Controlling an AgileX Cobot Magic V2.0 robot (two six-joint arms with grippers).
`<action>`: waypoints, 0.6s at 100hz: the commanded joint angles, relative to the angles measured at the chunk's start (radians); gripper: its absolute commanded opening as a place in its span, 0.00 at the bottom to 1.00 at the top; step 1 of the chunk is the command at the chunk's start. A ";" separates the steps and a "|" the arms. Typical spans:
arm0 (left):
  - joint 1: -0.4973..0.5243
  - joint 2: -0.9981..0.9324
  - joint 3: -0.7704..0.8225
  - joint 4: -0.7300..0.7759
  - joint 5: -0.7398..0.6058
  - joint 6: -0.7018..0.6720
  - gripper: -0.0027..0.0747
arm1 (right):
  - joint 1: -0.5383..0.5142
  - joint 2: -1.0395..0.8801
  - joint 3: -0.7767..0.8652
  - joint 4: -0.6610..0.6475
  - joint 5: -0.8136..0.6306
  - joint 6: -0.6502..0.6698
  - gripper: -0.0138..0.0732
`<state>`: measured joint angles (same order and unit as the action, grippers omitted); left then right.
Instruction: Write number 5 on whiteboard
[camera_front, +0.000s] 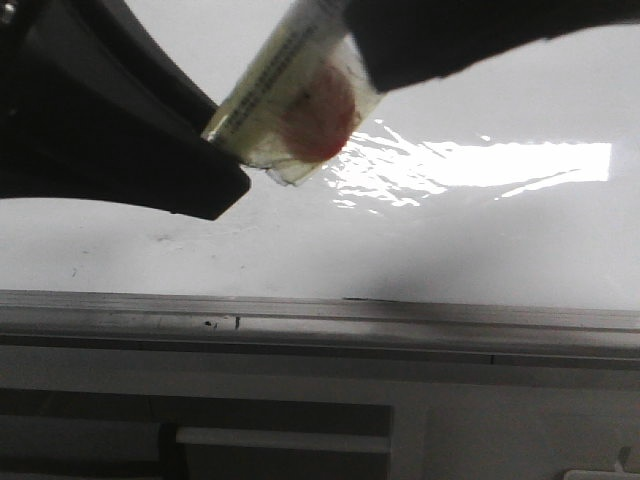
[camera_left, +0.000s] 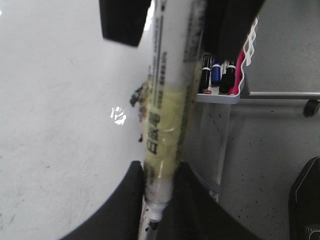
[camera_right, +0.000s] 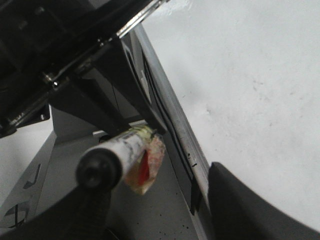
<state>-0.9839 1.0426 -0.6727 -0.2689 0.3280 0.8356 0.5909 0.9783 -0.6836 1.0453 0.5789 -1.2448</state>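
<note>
The whiteboard (camera_front: 400, 250) is glossy white with faint smudges, a glare patch (camera_front: 500, 165) and a grey metal edge strip (camera_front: 320, 315). No number 5 shows on it; only small dark marks (camera_left: 136, 97) sit beside the marker. My left gripper (camera_left: 160, 172) is shut on a white marker (camera_left: 167, 100) wrapped in yellowish tape, nib pointing towards the wrist. In the front view the left gripper (camera_front: 215, 150) holds the marker (camera_front: 290, 90) tilted above the board. My right gripper (camera_right: 160, 200) is open, with the marker's black end (camera_right: 145, 160) towards its wide-apart fingers.
Beyond the board's edge, a white rack (camera_left: 220, 95) holds several spare markers over a grey speckled floor (camera_left: 270, 165). A grey cabinet front (camera_front: 300, 420) lies below the board's edge strip. The board also shows in the wrist views (camera_right: 250, 75) (camera_left: 60, 100).
</note>
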 joint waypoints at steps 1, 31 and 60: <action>-0.006 -0.018 -0.027 -0.006 -0.077 0.000 0.01 | 0.029 0.045 -0.044 0.049 -0.035 -0.030 0.59; -0.006 -0.018 -0.027 -0.006 -0.079 0.000 0.01 | 0.117 0.141 -0.114 0.085 -0.140 -0.032 0.59; -0.006 -0.018 -0.027 -0.008 -0.079 -0.004 0.03 | 0.121 0.152 -0.116 0.103 -0.120 -0.032 0.09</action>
<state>-0.9820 1.0426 -0.6685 -0.2760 0.3222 0.8133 0.7148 1.1364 -0.7632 1.0849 0.4716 -1.2843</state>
